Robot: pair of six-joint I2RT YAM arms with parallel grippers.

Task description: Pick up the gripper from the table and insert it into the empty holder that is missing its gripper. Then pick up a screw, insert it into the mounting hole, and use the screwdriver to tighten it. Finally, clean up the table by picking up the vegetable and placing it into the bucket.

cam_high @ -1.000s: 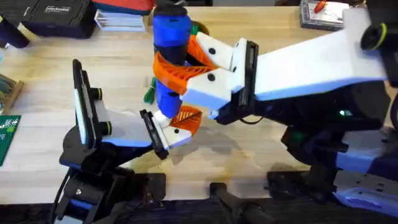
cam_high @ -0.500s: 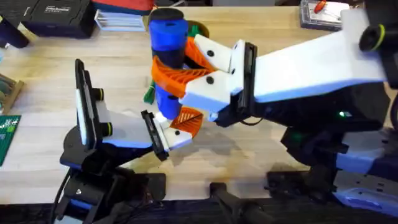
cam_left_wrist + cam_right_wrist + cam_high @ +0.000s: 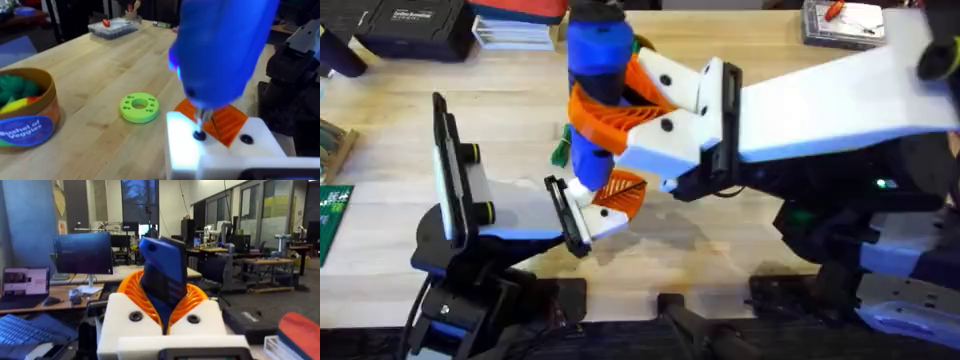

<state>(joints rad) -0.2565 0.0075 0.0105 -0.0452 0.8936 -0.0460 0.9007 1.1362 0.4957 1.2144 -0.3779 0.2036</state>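
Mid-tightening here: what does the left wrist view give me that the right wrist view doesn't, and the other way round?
Left wrist alone: the screwdriver tip down on a dark screw in the white block, the lime ring on the table, and the bucket with veggies inside. Right wrist alone: the right pincer shut around the screwdriver's handle, its top tilted, with the room behind. Both share the blue screwdriver and orange ribbed pads.

blue screwdriver (image 3: 595, 60); lime-green disc (image 3: 139, 107); light wood table (image 3: 520, 110)
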